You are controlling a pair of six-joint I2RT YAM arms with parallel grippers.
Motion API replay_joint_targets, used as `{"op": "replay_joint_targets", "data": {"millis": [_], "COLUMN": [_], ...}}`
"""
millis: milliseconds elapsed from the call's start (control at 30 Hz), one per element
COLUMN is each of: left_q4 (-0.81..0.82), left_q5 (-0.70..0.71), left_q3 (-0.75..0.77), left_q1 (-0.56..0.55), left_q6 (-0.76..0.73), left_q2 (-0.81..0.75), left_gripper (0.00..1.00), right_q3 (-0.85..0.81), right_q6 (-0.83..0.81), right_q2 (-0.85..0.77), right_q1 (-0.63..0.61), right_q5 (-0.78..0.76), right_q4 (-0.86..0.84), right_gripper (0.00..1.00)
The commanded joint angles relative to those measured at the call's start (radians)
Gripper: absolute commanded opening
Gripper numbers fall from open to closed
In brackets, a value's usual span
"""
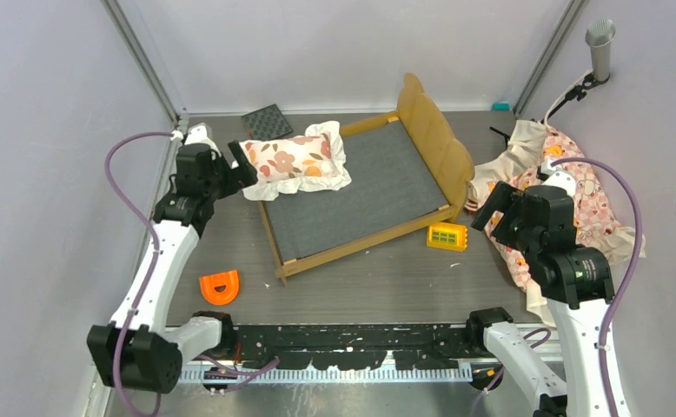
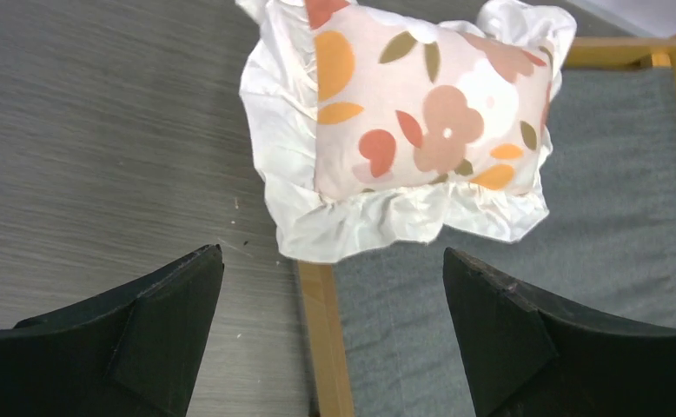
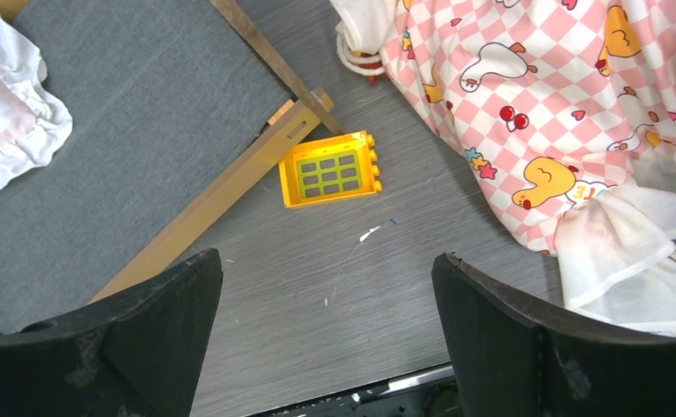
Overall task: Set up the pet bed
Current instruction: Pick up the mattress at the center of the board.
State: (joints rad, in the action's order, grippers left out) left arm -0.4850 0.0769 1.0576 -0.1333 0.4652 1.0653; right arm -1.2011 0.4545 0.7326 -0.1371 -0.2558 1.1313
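Seeing both grippers released and empty, pet bed mid-bench.

Reading the bed as flat on the bench, set at an angle, wavy headboard at the right end, grey mattress panel up. Finding floral pillow on the bed's far-left corner, ruffle spilling over the frame onto the bench. Seeing left gripper spread wide just left of the pillow, grasping nothing. Seeing right gripper likewise spread, empty, over bare bench between the bed's near-right corner and the pink-checkered sheet bunched at right. Noting yellow block at that corner; touching or just beside, cannot tell. Also noting orange piece near-left of the bed and dark tile behind the pillow.
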Motion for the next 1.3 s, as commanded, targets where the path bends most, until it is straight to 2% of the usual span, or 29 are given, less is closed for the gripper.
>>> {"op": "replay_joint_targets", "data": {"millis": [0, 133, 267, 467, 533, 600, 700, 833, 933, 1100, 1267], "left_q4": [0.226, 0.418, 0.539, 0.594, 0.604, 0.611, 0.601, 0.605, 0.576, 0.443, 0.207], "left_q5": [-0.101, -0.299, -0.404, -0.404, -0.411, -0.415, -0.414, -0.42, -0.411, -0.342, -0.203], "left_q3": [-0.078, -0.18, -0.199, -0.208, -0.203, -0.197, -0.184, -0.177, -0.159, -0.054, 0.212], "left_q1": [0.099, 0.244, 0.258, 0.258, 0.258, 0.258, 0.258, 0.258, 0.258, 0.258, 0.258], "left_q6": [0.087, 0.224, 0.26, 0.287, 0.294, 0.3, 0.309, 0.317, 0.316, 0.313, 0.224], "left_q2": [0.043, 0.104, 0.2, 0.279, 0.304, 0.324, 0.348, 0.36, 0.365, 0.336, 0.349], "left_gripper": [0.99, 0.95, 0.86, 0.76, 0.69, 0.57, 0.38, 0.22, 0.03, 0.0, 0.0], "right_q3": [-0.006, -0.007, 0.004, 0.003, 0.005, 0.005, 0.0, -0.01, -0.01, -0.004, -0.006], "right_q6": [0.014, 0.015, 0.013, 0.016, 0.016, 0.012, 0.001, -0.007, -0.006, -0.004, -0.007], "right_q2": [-0.017, -0.022, -0.028, -0.042, -0.042, -0.04, -0.037, -0.036, -0.038, -0.038, -0.038], "right_q1": [0.001, 0.001, 0.001, 0.002, 0.001, 0.001, 0.001, 0.001, 0.001, 0.001, 0.001], "right_q5": [0.039, 0.043, 0.04, 0.041, 0.04, 0.039, 0.023, 0.012, 0.013, 0.017, 0.02], "right_q4": [-0.006, 0.005, 0.01, 0.014, 0.014, 0.014, 0.017, 0.02, 0.019, 0.019, 0.019], "right_gripper": [0.95, 0.95, 0.94, 0.94, 0.94, 0.94, 0.93, 0.94, 0.93, 0.93, 0.93]}}
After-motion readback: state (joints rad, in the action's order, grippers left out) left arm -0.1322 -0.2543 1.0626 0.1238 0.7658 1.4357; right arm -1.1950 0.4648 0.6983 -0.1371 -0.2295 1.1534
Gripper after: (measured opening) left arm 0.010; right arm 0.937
